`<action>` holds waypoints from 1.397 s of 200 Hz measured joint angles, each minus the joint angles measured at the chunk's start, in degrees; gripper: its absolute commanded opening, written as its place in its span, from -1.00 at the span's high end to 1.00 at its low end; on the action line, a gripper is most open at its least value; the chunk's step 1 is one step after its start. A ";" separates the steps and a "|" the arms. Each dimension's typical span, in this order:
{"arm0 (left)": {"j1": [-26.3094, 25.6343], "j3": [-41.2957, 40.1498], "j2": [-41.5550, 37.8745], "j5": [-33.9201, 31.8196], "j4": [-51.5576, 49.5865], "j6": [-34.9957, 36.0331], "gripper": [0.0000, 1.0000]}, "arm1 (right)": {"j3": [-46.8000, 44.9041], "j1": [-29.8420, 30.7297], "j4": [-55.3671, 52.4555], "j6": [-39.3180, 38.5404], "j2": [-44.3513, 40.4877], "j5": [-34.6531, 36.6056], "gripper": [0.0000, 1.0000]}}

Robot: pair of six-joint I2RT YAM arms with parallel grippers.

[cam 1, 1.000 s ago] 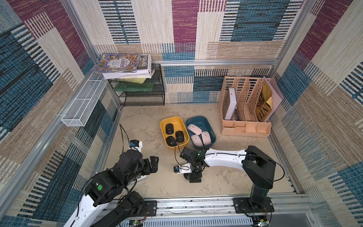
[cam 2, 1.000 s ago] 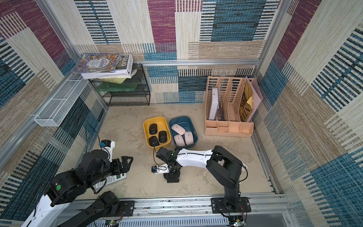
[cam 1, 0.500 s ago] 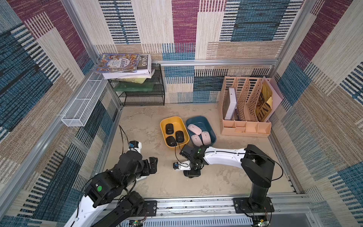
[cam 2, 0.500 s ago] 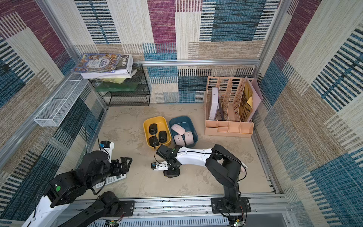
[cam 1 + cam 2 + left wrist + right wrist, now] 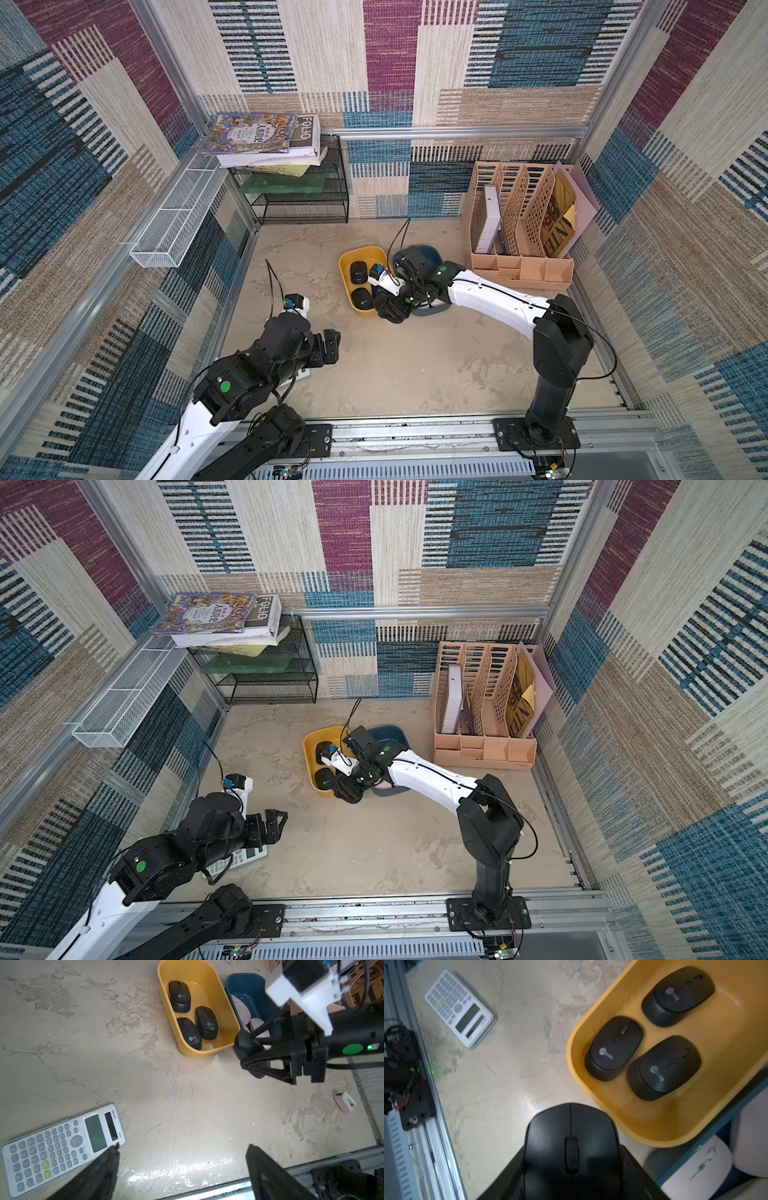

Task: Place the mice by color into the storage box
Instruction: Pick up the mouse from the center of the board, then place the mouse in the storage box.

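The right gripper (image 5: 252,1057) is pinching a black mouse (image 5: 571,1142) just outside the yellow bin's rim (image 5: 569,1057). Three other black mice (image 5: 614,1049) are lying inside that bin. The left gripper (image 5: 182,1148), fingers spread, is hovering over the calculator's (image 5: 62,1147) corner, leaving open floor (image 5: 187,1101) between the arms.

Three black mice (image 5: 664,1068) in yellow bin (image 5: 654,1126); fourth mouse (image 5: 571,1130) held.

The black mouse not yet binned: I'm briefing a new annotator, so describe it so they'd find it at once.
Find the yellow bin, side by side with the blue bin. Just off its near end, the right gripper is clamped on a black mouse. Unlike the three black mice lying inside the bin, this one is held outside the rim.
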 measured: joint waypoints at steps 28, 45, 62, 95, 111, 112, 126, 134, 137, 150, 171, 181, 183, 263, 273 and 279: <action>0.07 -0.42 1.20 0.20 1.20 0.52 -0.98 | 9.33 -1.42 -0.39 6.84 6.01 1.05 0.51; 0.24 -0.61 1.95 0.42 2.03 0.61 -0.98 | 15.50 -2.12 -0.81 10.40 10.54 3.65 0.51; 0.28 -0.83 2.32 0.46 2.56 0.63 -0.98 | 20.85 -2.67 -1.11 13.25 14.88 6.12 0.52; 0.44 -1.57 2.86 1.31 3.43 0.66 -0.98 | 30.69 -3.19 -2.62 17.05 22.69 10.40 0.52; 0.57 -1.90 3.23 1.46 3.85 0.66 -0.98 | 34.99 -3.52 -2.84 18.29 26.14 12.13 0.51; 0.57 -1.92 3.26 1.49 3.87 0.66 -0.98 | 35.19 -3.54 -2.84 18.34 26.29 12.24 0.51; 0.61 -2.19 3.50 1.68 4.17 0.66 -0.98 | 37.79 -3.89 -2.84 19.17 28.65 13.92 0.51; 0.63 -2.27 3.56 1.81 4.20 0.66 -0.98 | 38.86 -4.15 -2.84 19.52 29.75 14.82 0.51; 0.66 -2.32 3.63 1.84 4.26 0.66 -0.98 | 39.26 -4.28 -2.84 19.61 30.16 15.17 0.51; 0.74 -2.62 3.74 1.86 4.52 0.66 -0.98 | 41.07 -4.76 -2.84 20.24 31.85 16.24 0.51; 0.85 -2.89 4.13 2.12 4.83 0.66 -0.99 | 43.80 -5.29 -2.80 20.85 34.51 17.38 0.50; 0.96 -3.02 4.39 2.71 4.94 0.76 -0.98 | 45.00 -5.49 -2.84 21.05 35.76 18.36 0.49; 0.96 -3.04 4.46 2.75 4.94 0.81 -0.98 | 45.22 -5.49 -2.84 21.07 35.98 18.45 0.49; 1.40 -4.72 5.03 3.63 6.43 1.01 -0.98 | 49.37 -5.31 -1.64 22.05 42.27 19.65 0.31; 1.46 -4.83 4.92 3.65 6.58 1.01 -0.99 | 49.42 -5.25 -1.46 22.21 42.62 19.93 0.27; 1.51 -4.87 4.87 3.67 6.60 1.01 -0.98 | 49.44 -5.22 -1.44 22.25 42.82 20.17 0.24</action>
